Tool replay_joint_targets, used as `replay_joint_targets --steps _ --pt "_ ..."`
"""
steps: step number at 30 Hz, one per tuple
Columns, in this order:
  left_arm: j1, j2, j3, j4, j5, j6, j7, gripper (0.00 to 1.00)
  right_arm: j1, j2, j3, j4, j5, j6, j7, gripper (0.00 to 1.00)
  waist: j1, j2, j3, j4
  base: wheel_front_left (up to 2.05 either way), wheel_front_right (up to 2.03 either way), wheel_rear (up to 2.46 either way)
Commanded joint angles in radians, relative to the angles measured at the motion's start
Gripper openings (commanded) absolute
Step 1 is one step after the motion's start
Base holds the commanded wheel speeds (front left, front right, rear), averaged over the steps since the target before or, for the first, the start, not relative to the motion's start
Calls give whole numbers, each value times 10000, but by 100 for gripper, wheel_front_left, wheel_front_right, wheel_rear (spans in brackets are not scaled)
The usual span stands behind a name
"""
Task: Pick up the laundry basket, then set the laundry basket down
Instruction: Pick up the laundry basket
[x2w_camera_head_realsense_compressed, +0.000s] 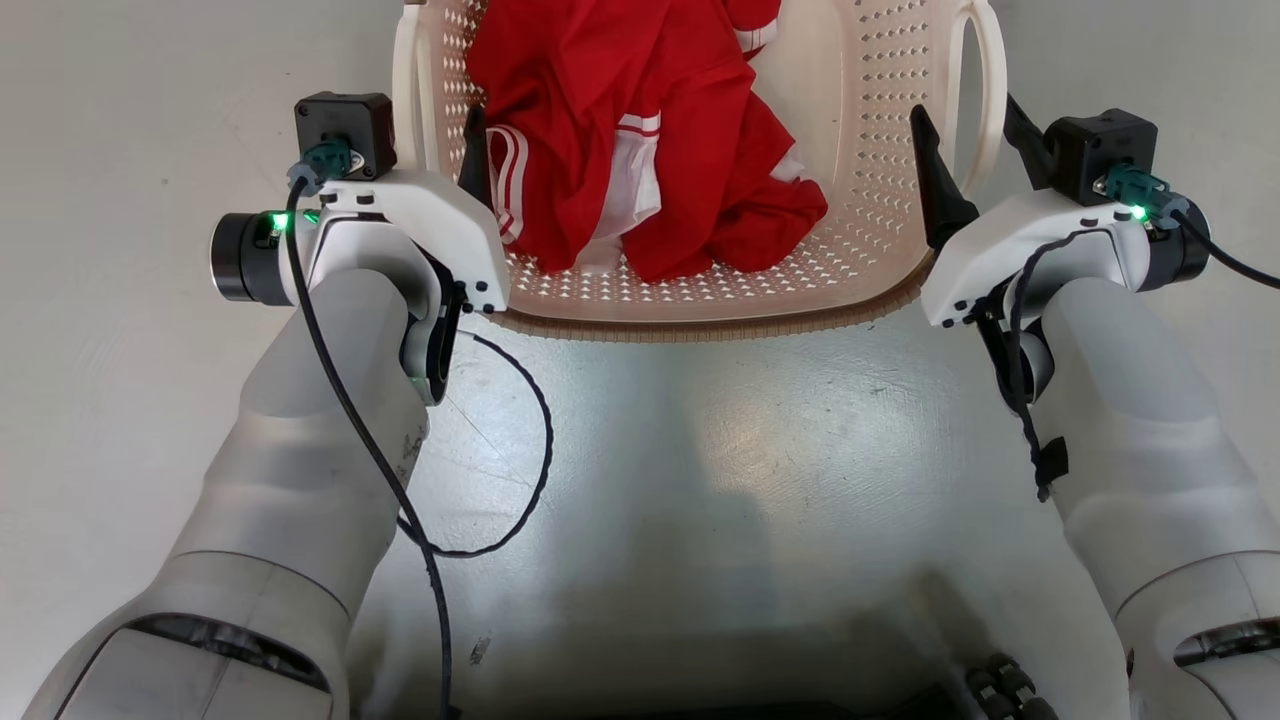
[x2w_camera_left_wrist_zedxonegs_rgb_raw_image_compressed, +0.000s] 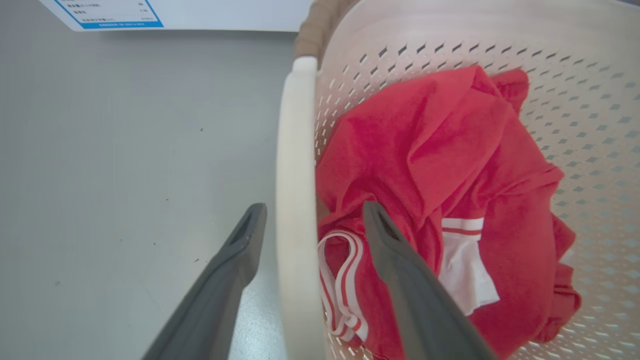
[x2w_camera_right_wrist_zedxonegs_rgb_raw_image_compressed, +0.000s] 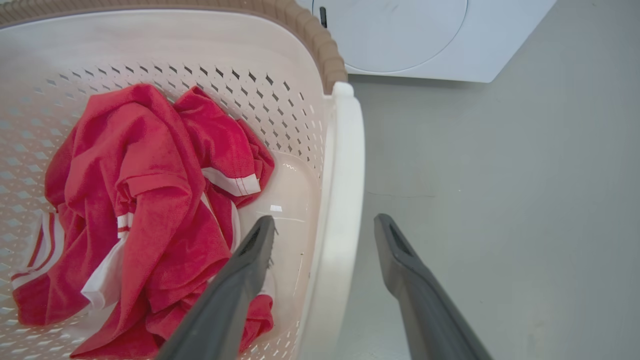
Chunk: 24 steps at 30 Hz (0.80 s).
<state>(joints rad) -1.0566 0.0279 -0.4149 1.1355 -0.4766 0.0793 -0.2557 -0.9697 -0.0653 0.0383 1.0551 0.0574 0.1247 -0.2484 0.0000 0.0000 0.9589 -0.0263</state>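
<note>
The small cream-white perforated plastic laundry basket (x2w_camera_head_realsense_compressed: 880, 150) with the brown woven-look rim sits on the pale grey floor (x2w_camera_head_realsense_compressed: 700, 450), dead ahead of the robot and right between its two arms. Its far end is cut off by the top of the head view. Inside is a crumpled red garment with white stripes (x2w_camera_head_realsense_compressed: 640, 120), bunched toward the robot's left, so the right part of the basket's bottom is bare.

The left jaws stand wide apart, straddling the white loop handle on the left side (x2w_camera_left_wrist_zedxonegs_rgb_raw_image_compressed: 295, 200). One long dark finger (x2w_camera_left_wrist_zedxonegs_rgb_raw_image_compressed: 235, 270) is outside over the floor. The other is inside the basket, just over the striped edge of the red cloth. The handle runs through the gap with a sliver of space on each side, so nothing is clamped.

Same deal on the other side. The right jaws are spread wide around the white loop handle on the right side (x2w_camera_right_wrist_zedxonegs_rgb_raw_image_compressed: 340, 200), inner finger (x2w_camera_right_wrist_zedxonegs_rgb_raw_image_compressed: 240, 280) down inside the basket beside the cloth, outer one over the floor. No grip there either.

Further out, a big white washing machine with a round door (x2w_camera_right_wrist_zedxonegs_rgb_raw_image_compressed: 425, 35) stands beyond the basket's far end. The left wrist view has a white panel with a blue-framed label (x2w_camera_left_wrist_zedxonegs_rgb_raw_image_compressed: 100, 12) at its top edge. A thin black cable (x2w_camera_head_realsense_compressed: 530, 430) loops off the left arm above the floor.
</note>
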Motion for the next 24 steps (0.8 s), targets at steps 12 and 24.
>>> replay_joint_targets --steps 12,24 --pt "-64 223 -174 334 -172 -87 -54 0 170 151 542 424 570 60 -133 0 0 0 -111 -25 0 0 0" --pt "39 223 -819 252 -797 8 -58 0 79 151 1212 1101 967 60 -134 0 0 0 -380 -29 0 0 0"
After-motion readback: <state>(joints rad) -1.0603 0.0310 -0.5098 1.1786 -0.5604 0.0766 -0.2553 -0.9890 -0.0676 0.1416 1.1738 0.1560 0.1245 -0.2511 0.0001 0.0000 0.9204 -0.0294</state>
